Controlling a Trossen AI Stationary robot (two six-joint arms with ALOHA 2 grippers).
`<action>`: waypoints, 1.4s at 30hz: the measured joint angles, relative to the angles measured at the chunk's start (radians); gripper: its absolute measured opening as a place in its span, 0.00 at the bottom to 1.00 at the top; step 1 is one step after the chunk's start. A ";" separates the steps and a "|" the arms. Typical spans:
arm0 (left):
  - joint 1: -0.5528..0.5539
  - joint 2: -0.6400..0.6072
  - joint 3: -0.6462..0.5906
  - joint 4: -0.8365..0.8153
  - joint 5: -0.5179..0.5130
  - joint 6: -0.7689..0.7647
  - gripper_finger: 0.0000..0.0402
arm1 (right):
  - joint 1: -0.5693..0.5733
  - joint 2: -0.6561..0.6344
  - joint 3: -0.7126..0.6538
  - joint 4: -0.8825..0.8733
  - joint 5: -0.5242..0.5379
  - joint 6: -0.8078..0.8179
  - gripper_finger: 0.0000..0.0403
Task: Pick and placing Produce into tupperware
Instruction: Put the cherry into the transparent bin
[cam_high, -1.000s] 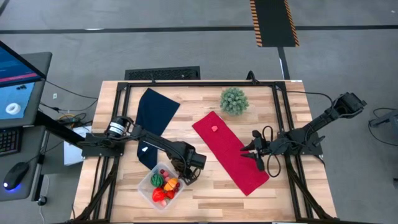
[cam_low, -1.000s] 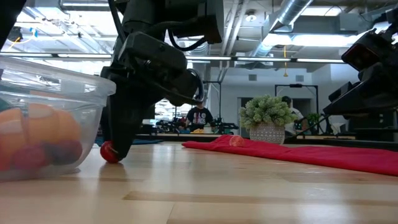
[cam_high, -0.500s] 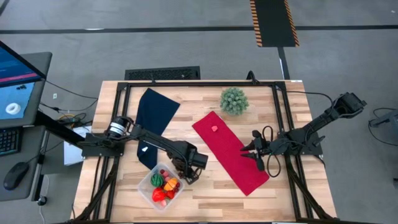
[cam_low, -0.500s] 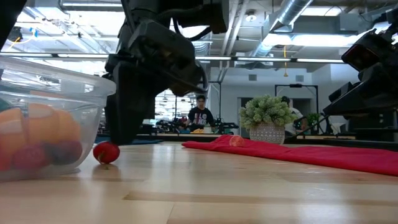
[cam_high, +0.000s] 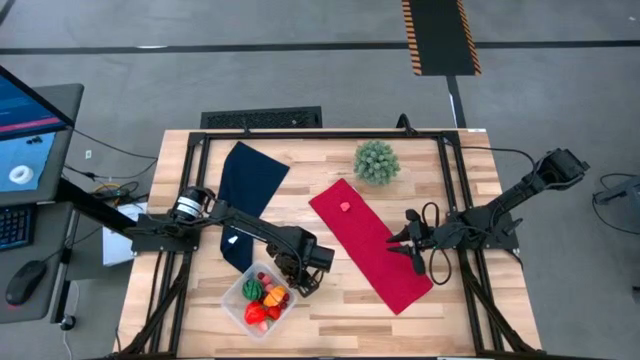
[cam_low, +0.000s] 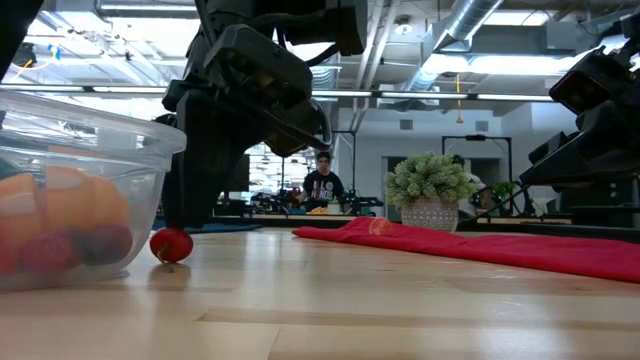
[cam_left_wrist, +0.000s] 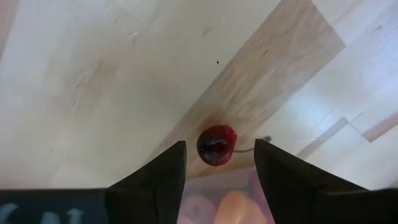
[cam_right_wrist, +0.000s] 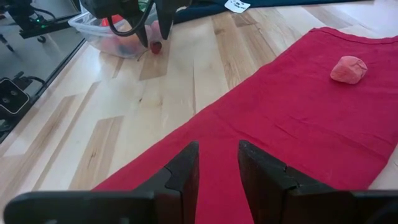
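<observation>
A small red cherry-like piece of produce (cam_left_wrist: 216, 145) lies on the wood table right beside the tupperware (cam_high: 262, 300), a clear box with several coloured pieces inside. My left gripper (cam_left_wrist: 219, 143) hangs just above the red piece (cam_low: 171, 245), pointing down. It is open, with one finger on each side of the piece and clear of it. A pink piece (cam_high: 344, 207) rests on the red cloth (cam_high: 370, 245). My right gripper (cam_right_wrist: 217, 165) waits over the cloth's right part, its fingers a little apart and nothing between them.
A spiky green plant ball (cam_high: 376, 161) stands at the far side of the table. A dark blue cloth (cam_high: 248, 190) lies at the far left. Black frame rails (cam_high: 330, 135) run along the table's edges. Bare wood (cam_high: 340, 310) lies along the near edge.
My left gripper has risen straight up from the red piece, with the gap between its fingers unchanged. The red piece stays on the table beside the tupperware and now shows whole below the fingers.
</observation>
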 joint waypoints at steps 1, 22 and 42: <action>0.000 0.000 0.000 0.000 0.003 -0.003 0.45 | 0.000 0.000 0.000 0.000 0.000 0.000 0.33; 0.004 0.072 0.008 0.006 0.093 0.027 0.45 | 0.000 0.008 0.000 0.005 0.000 0.000 0.33; 0.010 0.075 0.006 -0.004 0.053 0.075 0.19 | 0.000 0.008 0.000 0.001 0.000 0.003 0.33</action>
